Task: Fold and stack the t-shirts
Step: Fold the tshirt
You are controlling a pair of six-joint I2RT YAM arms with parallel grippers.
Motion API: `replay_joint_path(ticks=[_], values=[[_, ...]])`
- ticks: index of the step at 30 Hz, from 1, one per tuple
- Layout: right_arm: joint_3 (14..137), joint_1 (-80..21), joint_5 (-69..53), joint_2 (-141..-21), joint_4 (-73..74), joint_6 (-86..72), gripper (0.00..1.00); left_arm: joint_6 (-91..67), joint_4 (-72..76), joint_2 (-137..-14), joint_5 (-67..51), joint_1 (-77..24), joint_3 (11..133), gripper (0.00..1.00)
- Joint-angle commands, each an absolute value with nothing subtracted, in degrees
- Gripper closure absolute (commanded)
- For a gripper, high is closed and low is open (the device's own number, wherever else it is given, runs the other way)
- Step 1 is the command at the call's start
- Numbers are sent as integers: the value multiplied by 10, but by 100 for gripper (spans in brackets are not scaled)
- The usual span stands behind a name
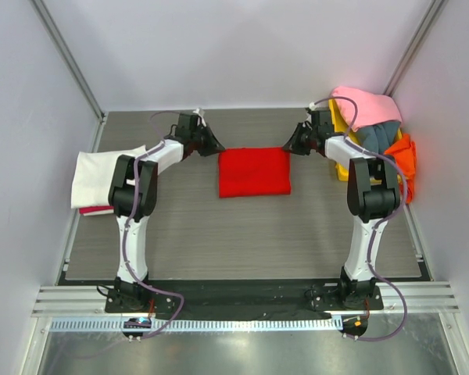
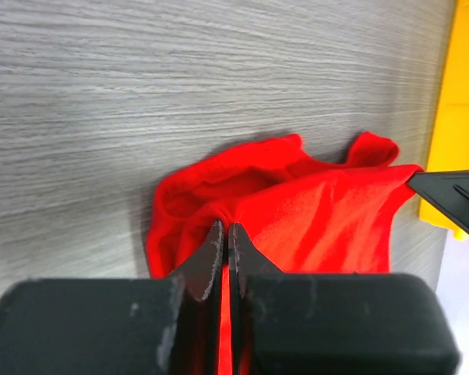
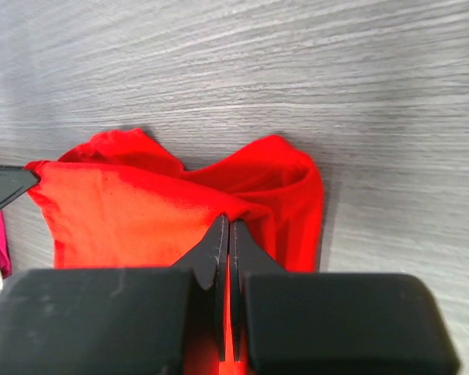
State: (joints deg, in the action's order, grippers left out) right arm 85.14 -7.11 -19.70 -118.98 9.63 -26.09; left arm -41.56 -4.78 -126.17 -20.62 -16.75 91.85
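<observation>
The red t-shirt (image 1: 254,173) lies as a rectangular fold at the middle of the counter (image 1: 242,242), its longer axis running left to right. Its far edge spans between the two arms. The left pincer (image 1: 213,145) is closed on the far left corner and the right pincer (image 1: 291,144) on the far right corner, and the wrist views show red cloth pinched between each pair of jaws. The shirt's body therefore lies toward the arm bases from both grips, and neither arm is nearer. I judge a fold would carry that far edge toward the near one, where bare counter gives room. Well apart to the left, a cream-white shirt (image 1: 94,172) rests at the counter's edge. To the right, the yellow tray (image 1: 340,168) holds a pink shirt (image 1: 367,105), a grey-blue shirt (image 1: 379,137) and an orange shirt (image 1: 402,156).
</observation>
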Motion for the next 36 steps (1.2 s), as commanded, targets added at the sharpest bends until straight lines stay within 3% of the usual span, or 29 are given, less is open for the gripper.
replay_joint_path(ticks=[1,11,27,28,29,31,33,36], values=[[836,-53,-188,-1122,83,-268,99,-420,-42,-1201,-204,-164,915,100],[820,-40,-208,-1129,66,-280,99,-450,-33,-1191,-194,-163,897,100],[854,-37,-193,-1224,33,-306,99,-468,-3,-1321,-181,-160,960,100],[860,-38,-193,-1234,33,-308,96,-470,18,-1327,-180,-161,958,100],[862,-38,-192,-1237,34,-309,75,-471,27,-1331,-184,-161,957,98],[862,-37,-183,-1231,35,-315,52,-472,39,-1332,-190,-160,958,87],[852,-37,-178,-1216,35,-311,47,-470,59,-1309,-190,-160,936,79],[838,-37,-181,-1180,38,-305,47,-461,58,-1259,-180,-160,909,69]])
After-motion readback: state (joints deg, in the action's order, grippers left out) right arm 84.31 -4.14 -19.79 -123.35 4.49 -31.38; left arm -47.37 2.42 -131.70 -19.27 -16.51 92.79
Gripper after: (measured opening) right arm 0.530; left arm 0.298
